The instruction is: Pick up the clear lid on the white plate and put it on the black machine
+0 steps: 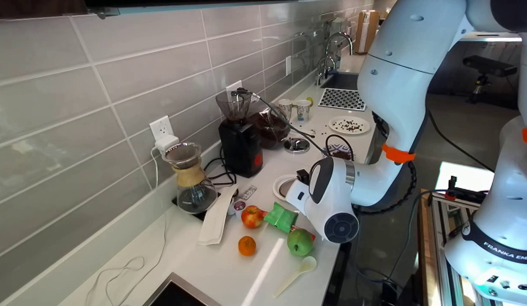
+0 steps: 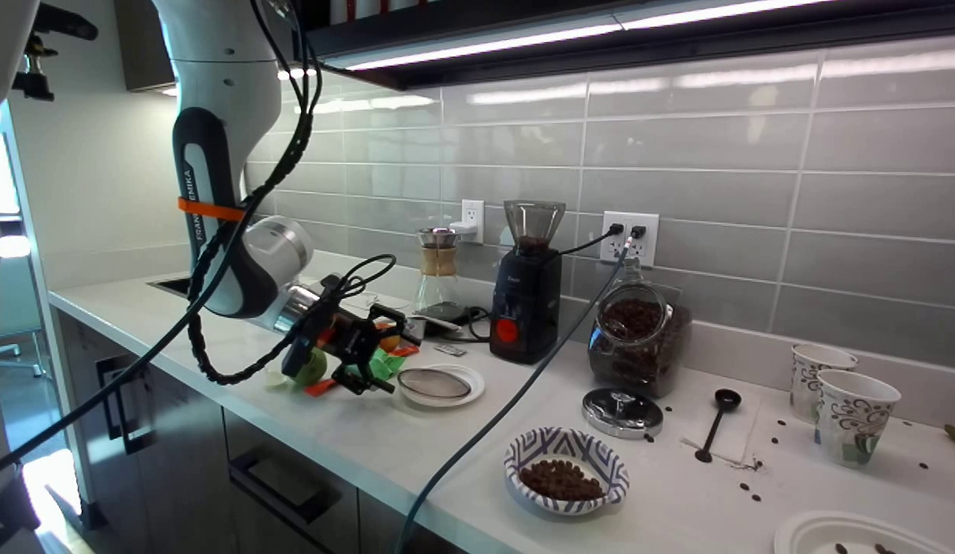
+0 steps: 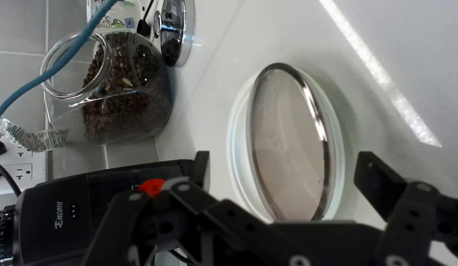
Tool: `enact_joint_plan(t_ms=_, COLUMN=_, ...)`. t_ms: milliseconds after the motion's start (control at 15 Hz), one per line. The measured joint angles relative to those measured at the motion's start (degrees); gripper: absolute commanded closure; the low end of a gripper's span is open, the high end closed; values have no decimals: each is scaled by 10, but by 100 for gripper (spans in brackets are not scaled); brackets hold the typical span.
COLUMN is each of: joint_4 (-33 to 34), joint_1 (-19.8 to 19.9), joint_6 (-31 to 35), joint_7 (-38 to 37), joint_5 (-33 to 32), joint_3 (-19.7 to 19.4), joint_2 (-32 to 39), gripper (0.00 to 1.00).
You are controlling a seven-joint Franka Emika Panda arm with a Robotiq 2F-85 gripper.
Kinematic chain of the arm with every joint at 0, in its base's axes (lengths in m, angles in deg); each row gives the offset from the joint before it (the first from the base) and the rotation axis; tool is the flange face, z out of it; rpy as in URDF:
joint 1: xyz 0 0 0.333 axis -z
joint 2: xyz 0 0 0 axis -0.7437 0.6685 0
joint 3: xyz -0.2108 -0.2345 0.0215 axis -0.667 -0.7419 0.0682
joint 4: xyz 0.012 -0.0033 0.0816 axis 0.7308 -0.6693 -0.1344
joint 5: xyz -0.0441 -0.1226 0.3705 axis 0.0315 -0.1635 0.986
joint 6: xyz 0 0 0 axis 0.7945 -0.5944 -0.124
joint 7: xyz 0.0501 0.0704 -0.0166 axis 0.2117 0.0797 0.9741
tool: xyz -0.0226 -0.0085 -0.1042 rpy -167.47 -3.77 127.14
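Note:
A round clear lid (image 3: pixel 288 147), greyish with a dark rim, lies on the white plate (image 3: pixel 236 147), with more plate rim showing on its left side in the wrist view. Both exterior views show lid (image 1: pixel 285 189) and plate (image 2: pixel 469 391) about midway between the wall and the counter's front edge. My gripper (image 2: pixel 400 360) is open and points at the plate from one side, holding nothing. Its black fingers (image 3: pixel 376 181) stand apart either side of lid and plate, without visible contact; in an exterior view the wrist mostly hides them. The black machine (image 2: pixel 525 300), with its smoky upper container (image 1: pixel 233 106), stands upright near the wall.
Beside the black machine sits a glass jar (image 2: pixel 639 346) of dark beans, with a silver lid (image 2: pixel 622 412) nearby. A blue cable (image 2: pixel 515 400) crosses in front. A green packet (image 1: pixel 281 216), a green fruit (image 1: pixel 300 242) and a carafe (image 1: pixel 191 178) are near the arm.

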State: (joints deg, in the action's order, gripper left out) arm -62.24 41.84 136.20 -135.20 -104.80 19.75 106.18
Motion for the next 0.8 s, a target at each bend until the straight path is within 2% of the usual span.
enact_joint_plan(t_ms=800, joint_4=0, joint_1=13, joint_6=12, joint_7=-1, joint_5=-40, joint_3=-12, joint_2=1, gripper=0)
